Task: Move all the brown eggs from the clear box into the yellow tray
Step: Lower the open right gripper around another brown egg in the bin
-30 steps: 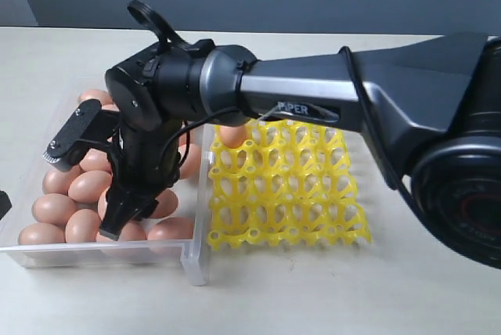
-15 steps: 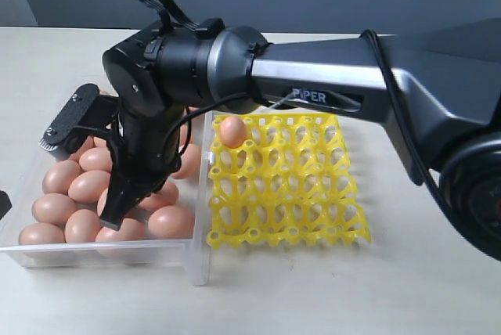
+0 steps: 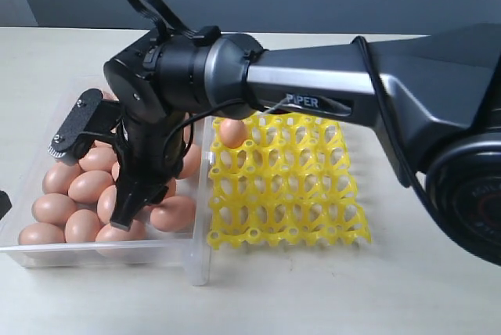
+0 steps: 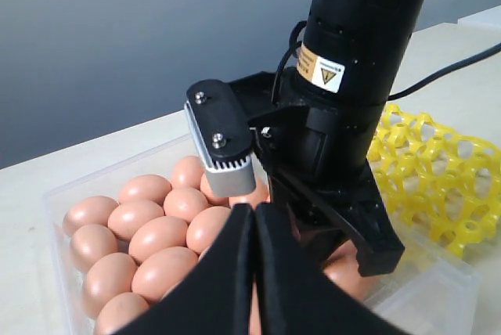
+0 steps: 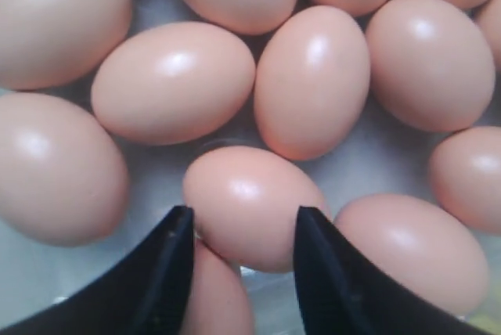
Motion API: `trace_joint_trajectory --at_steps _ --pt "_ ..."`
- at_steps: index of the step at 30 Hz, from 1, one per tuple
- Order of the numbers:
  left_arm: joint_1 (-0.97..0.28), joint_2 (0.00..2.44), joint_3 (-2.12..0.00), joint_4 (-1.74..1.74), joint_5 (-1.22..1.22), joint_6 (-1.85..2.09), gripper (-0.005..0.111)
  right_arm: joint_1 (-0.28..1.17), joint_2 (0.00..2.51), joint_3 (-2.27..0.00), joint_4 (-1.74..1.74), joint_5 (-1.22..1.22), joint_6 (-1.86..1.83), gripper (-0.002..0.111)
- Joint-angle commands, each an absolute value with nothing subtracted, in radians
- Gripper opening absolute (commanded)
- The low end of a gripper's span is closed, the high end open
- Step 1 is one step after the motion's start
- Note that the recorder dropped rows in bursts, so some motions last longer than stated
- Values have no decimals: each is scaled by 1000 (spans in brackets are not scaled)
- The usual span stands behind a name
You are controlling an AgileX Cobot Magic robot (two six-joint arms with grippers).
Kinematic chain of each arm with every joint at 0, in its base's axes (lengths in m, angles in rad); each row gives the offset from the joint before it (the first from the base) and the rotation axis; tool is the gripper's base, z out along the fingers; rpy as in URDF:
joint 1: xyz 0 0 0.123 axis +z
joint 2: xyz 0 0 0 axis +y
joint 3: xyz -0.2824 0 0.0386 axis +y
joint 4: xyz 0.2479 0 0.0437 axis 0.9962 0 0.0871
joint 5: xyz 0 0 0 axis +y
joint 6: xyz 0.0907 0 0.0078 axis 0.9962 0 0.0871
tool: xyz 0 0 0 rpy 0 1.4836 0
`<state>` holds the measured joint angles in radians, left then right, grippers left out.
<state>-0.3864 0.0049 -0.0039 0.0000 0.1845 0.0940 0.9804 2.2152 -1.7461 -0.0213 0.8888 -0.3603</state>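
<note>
The right hand [image 5: 243, 216] reaches across into the box [image 3: 196, 266], which sits on the left of the desk [image 3: 368, 296]. The tray [image 3: 313, 194] is just beside the box on the right. The hand's fingers stand partway apart with one egg [image 5: 252, 194] between the tips, close against both its flanks; I cannot tell whether they press on it. The left hand [image 4: 253, 216] hangs off the left of the box, fingers together, holding nothing.

The eggs [image 3: 59, 208] crowd the box, many touching each other. A lone egg [image 3: 232, 131] sits in the tray's far-left cup, so the job looks barely begun.

The risks lie in the crowding and the shells. The chosen egg seems to lie partly over another, with neighbours close by, so a closing finger could shove or wedge against one of them. The tips are narrow and the shell is smooth. Too light a grip might let the egg slip and fall on the pile, and too hard a grip could crack it. Carried low to the right, the egg might clip the box's wall or the tray's posts.
</note>
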Motion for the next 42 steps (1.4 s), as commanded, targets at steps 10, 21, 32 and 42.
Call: trace_joint_trajectory --at_steps 10,21,32,42 --pt "-392 0 0 0 181 90 0 976 2323 -1752 -35 887 -361 38" --pt "-392 0 0 0 181 90 0 976 2323 -1752 -37 951 -363 60" --pt "-392 0 0 0 181 90 0 978 2323 -1752 -36 904 -362 52" --pt "-392 0 0 0 183 90 0 978 2317 -1752 -39 892 -362 2"
